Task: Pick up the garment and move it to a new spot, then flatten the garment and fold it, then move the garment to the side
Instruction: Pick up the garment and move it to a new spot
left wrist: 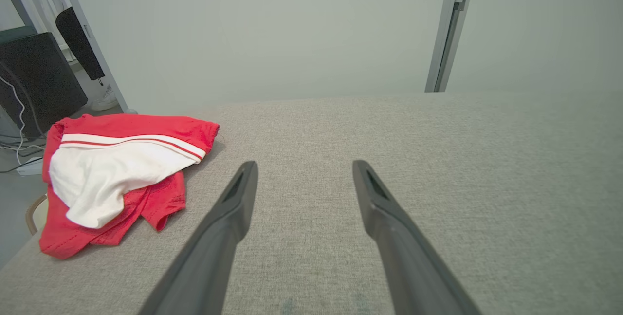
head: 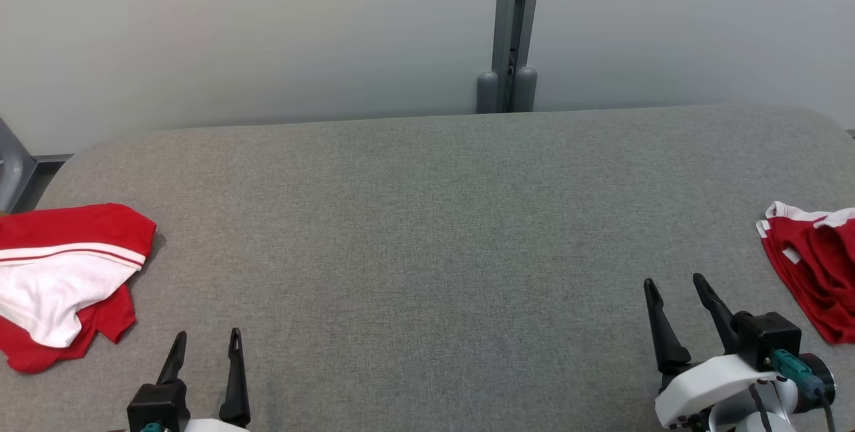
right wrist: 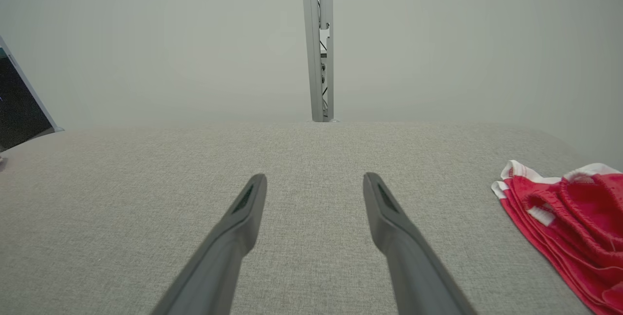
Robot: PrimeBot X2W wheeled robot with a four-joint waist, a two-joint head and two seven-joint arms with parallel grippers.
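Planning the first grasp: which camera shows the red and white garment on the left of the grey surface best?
The left wrist view: the red and white garment lies whole there, crumpled. The head view cuts it off at its left edge. The right wrist view faces the other red garment instead.

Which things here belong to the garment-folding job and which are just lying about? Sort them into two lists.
Job:
- crumpled red-and-white garment, at the left
- left gripper, open
- right gripper, open
- grey padded table

Lying about:
- layered red garment at the right edge, seemingly already folded
- grey post behind
- black box on the floor
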